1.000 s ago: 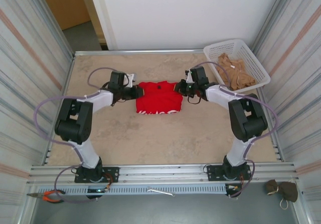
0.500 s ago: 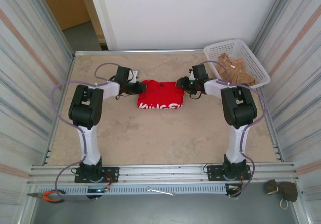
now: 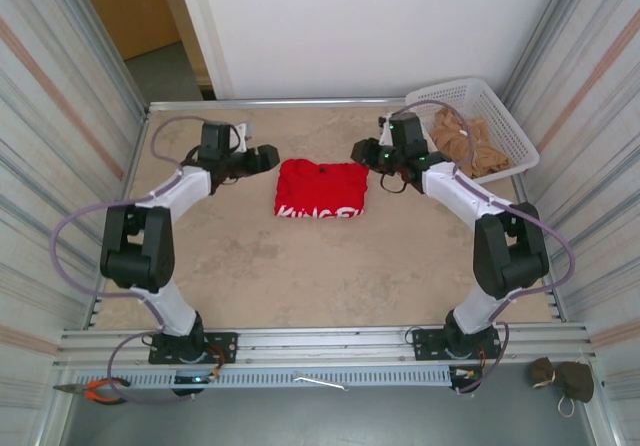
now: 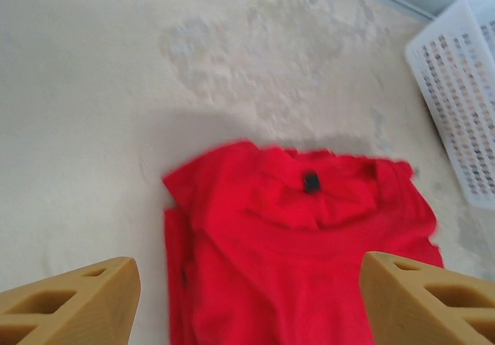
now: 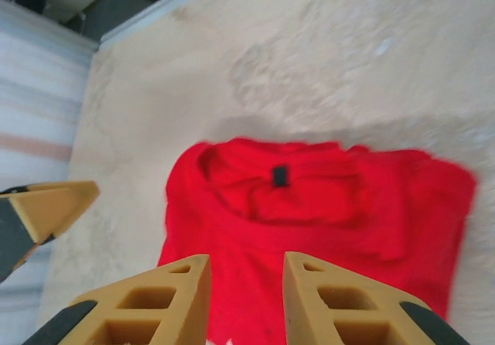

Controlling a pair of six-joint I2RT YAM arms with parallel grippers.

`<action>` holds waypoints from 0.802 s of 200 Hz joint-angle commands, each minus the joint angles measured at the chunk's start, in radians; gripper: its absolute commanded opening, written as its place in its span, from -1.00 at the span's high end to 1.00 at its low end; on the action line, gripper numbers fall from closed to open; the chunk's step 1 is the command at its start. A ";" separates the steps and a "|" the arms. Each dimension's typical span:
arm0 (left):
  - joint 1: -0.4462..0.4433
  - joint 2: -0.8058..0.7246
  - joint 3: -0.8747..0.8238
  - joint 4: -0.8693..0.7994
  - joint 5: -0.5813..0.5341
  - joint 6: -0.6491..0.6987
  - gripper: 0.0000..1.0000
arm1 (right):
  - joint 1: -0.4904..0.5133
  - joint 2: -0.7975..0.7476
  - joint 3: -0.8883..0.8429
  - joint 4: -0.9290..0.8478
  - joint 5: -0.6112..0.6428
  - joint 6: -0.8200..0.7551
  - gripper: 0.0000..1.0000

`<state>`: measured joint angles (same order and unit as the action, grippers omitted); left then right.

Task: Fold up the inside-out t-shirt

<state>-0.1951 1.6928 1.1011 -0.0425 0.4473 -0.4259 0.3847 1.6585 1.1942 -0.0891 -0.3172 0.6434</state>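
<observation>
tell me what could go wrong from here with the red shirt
1. The left end effector and right end effector hang close beside the folded t-shirt; a low sweep could snag and undo it.
2. The right arm passes near the white basket corner and might knock it.

Bright red t-shirt (image 3: 321, 188) at centre with white lettering along its lower edge and a small dark tag (image 4: 310, 181), mottled beige table (image 3: 300, 276), white lattice basket (image 3: 512, 118) upper right, tan cloth (image 3: 465, 144) inside, orange-handled pliers (image 3: 95, 392) lower left
</observation>
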 commanded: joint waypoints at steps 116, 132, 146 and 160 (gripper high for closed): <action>-0.092 0.111 -0.220 0.178 0.060 -0.144 -0.52 | 0.015 0.155 -0.123 0.088 0.008 0.069 0.55; -0.094 0.131 -0.236 0.208 0.062 -0.166 -0.47 | 0.003 0.192 -0.117 0.096 -0.012 0.071 0.56; -0.094 0.145 -0.251 0.243 0.069 -0.185 -0.36 | -0.007 0.200 -0.108 0.101 -0.045 0.069 0.58; -0.094 0.151 -0.258 0.273 0.077 -0.199 -0.19 | -0.012 0.168 -0.103 0.088 -0.057 0.051 0.55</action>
<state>-0.2813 1.7977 0.8745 0.1631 0.5022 -0.5835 0.3828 1.8526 1.0870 -0.0204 -0.3279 0.6991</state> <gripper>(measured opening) 0.647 0.213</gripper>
